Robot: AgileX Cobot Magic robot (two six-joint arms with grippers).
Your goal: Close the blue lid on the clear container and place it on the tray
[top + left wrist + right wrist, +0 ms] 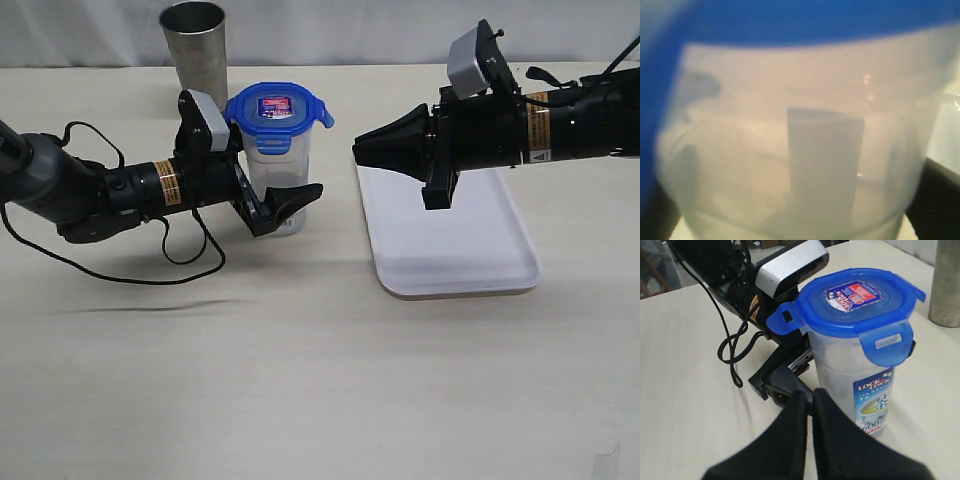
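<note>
Two end effectors and four items on one tabletop (300,380).

1. Clear container (278,165) (845,370) (805,165): is standing upright in the far half of the tabletop, left of the middle and apart from the tray. A printed label (872,400) is showing near its base.
2. Blue lid (277,108) (857,297): is sitting on the container's mouth. One flap is hanging down against the wall and two others are sticking outward.
3. Tray (470,250): is lying flat toward the right edge of the tabletop.
4. Steel cup (194,45) (947,285): is standing by the far edge, behind the container.
5. Left end effector (290,205): is spreading its fingers wide and straddling the container's lower half. Whether they are touching it cannot be told.
6. Right end effector (358,155) (807,397): is pressing its fingers together, holding nothing. It is hovering above the tray's far left corner, with its tip pointing at the container and apart from it.
</note>
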